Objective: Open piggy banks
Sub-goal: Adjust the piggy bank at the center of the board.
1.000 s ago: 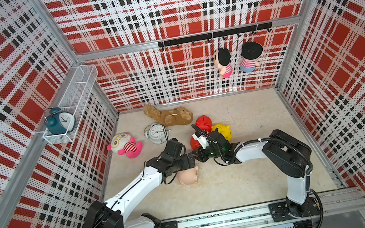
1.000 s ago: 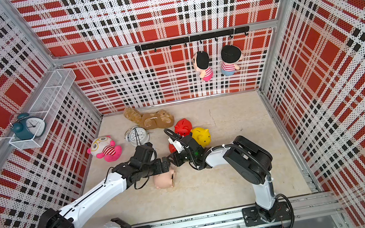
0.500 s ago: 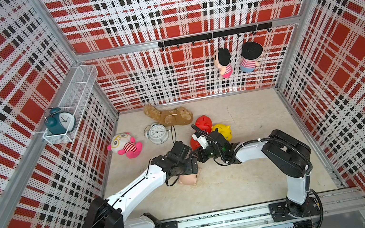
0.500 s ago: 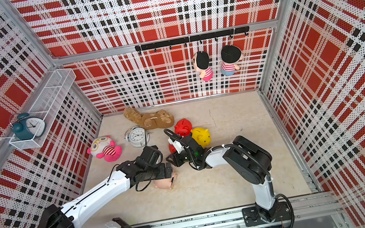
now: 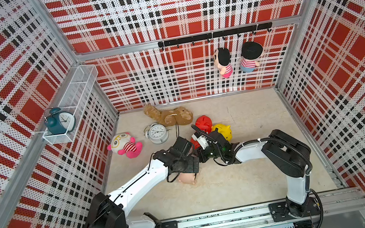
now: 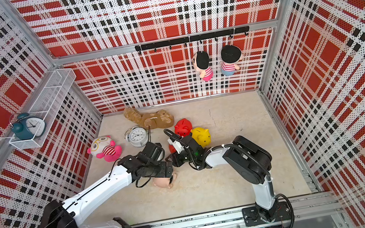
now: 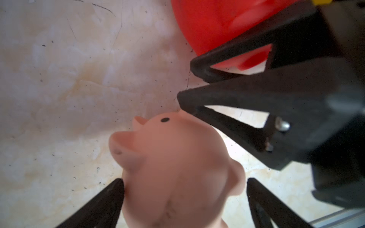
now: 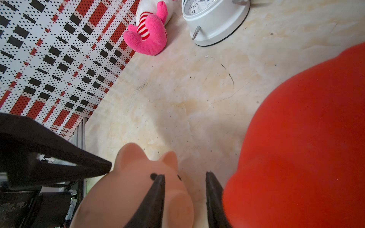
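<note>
Pink piggy bank [image 7: 173, 158] between wide left end effector [image 7: 184, 180], right end effector [image 8: 185, 174] narrow.

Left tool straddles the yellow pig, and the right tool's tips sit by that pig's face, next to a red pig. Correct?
Not quite. The left tool straddles a pink pig, not a yellow one; the left wrist view shows it. The rest holds: the right tool has its tips by that pig's face, next to a red pig.
</note>
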Robot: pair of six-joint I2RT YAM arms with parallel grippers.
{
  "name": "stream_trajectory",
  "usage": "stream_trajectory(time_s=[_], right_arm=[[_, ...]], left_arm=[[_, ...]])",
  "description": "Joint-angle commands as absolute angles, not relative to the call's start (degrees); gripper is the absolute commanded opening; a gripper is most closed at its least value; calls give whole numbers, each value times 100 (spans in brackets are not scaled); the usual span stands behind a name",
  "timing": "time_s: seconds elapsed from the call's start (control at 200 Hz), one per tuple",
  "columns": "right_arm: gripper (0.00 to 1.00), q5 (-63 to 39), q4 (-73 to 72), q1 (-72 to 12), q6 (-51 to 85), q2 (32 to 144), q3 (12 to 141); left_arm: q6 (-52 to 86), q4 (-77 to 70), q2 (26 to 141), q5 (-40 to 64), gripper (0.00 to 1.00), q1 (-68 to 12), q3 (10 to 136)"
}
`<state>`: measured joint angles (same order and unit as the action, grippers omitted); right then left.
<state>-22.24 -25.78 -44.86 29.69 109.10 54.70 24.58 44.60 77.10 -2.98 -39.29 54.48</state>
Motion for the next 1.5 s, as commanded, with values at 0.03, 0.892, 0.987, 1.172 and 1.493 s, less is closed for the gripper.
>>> stream_trajectory(time_s=[0.03,0.892,0.987,1.172,1.493], right_arm=[[38,-2152,-2501,-4447,2962,11100,5516],[38,-2132,-2522,-4449,2976,11049,5435],[38,-2101,-2525,-4451,2905,10908,5339],[38,-1792,-2295,-4398,2457,10284,4891],[28,-2393,-3337,-4183,2096,9625,3632]], left_arm=[[2145,4792,7716,-288,98,-3915,5565],[1988,4377,8122,-103,98,-3754,4989],[2018,4199,8123,195,98,-3579,4859],[2024,4057,8040,392,96,-3327,4851],[1928,3586,8631,665,95,-3261,5167]])
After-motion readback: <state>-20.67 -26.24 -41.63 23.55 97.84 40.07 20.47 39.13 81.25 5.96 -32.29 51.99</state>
